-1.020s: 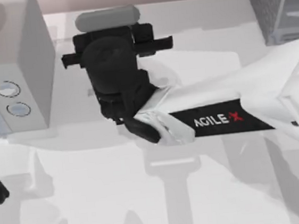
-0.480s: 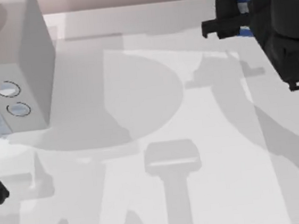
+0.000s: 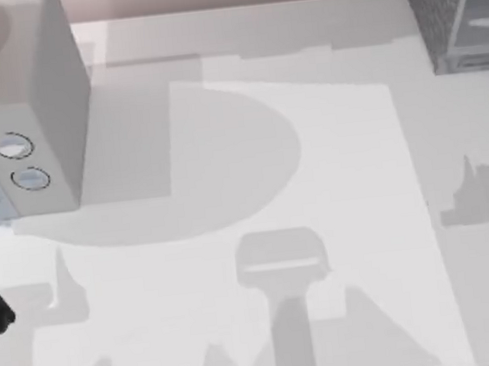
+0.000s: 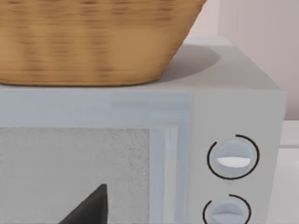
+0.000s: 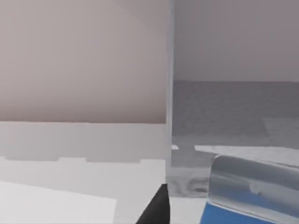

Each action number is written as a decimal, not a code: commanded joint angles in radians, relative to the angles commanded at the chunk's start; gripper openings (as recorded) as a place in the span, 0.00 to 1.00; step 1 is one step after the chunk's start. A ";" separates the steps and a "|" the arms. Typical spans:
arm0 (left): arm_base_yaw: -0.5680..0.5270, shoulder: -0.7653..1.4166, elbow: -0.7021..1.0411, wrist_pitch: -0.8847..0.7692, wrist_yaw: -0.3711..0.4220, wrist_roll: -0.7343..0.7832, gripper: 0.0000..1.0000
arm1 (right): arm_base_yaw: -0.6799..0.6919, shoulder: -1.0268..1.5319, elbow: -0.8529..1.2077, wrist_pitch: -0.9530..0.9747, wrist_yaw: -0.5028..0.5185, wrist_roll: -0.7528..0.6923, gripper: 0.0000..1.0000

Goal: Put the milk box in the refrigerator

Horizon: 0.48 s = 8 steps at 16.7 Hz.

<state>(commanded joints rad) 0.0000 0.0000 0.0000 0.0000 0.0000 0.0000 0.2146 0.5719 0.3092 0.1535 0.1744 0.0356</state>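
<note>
Black, a single fingertip (image 5: pixel 156 207) of the right gripper shows at the edge of the right wrist view; whether that gripper is apart or together I cannot tell. Just beside the fingertip sits the milk box (image 5: pixel 243 198), its blue body and pale glossy top partly in view, so close to the camera that it seems to be at the gripper, though contact is not visible. Beyond it stands the refrigerator (image 5: pixel 224 112), its pale upright frame edge straight ahead of the gripper and the dark grey speckled interior behind the see-through panel. From above, the refrigerator (image 3: pixel 458 8) occupies the far right corner of the white desk (image 3: pixel 332 182).

The left gripper shows 1 dark fingertip (image 4: pixel 91 207) in the left wrist view; its state I cannot tell either. Directly in front of it is a light grey microwave (image 4: pixel 140 154) with 2 round dials (image 4: pixel 232 157) and a speckled door panel. On top of the microwave rests a woven wicker basket (image 4: pixel 93 42).
</note>
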 joint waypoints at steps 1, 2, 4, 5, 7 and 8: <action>0.000 0.000 0.000 0.000 0.000 0.000 1.00 | -0.034 -0.100 -0.059 -0.024 -0.030 -0.003 0.00; 0.000 0.000 0.000 0.000 0.000 0.000 1.00 | -0.067 -0.192 -0.113 -0.046 -0.057 -0.007 0.00; 0.000 0.000 0.000 0.000 0.000 0.000 1.00 | -0.124 -0.349 -0.202 -0.087 -0.104 -0.015 0.00; 0.000 0.000 0.000 0.000 0.000 0.000 1.00 | -0.149 -0.412 -0.236 -0.105 -0.124 -0.020 0.00; 0.000 0.000 0.000 0.000 0.000 0.000 1.00 | -0.188 -0.507 -0.283 -0.133 -0.154 -0.028 0.00; 0.000 0.000 0.000 0.000 0.000 0.000 1.00 | -0.201 -0.539 -0.297 -0.143 -0.164 -0.032 0.00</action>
<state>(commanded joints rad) 0.0000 0.0000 0.0000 0.0000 0.0000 0.0000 0.0135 0.0325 0.0127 0.0101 0.0103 0.0038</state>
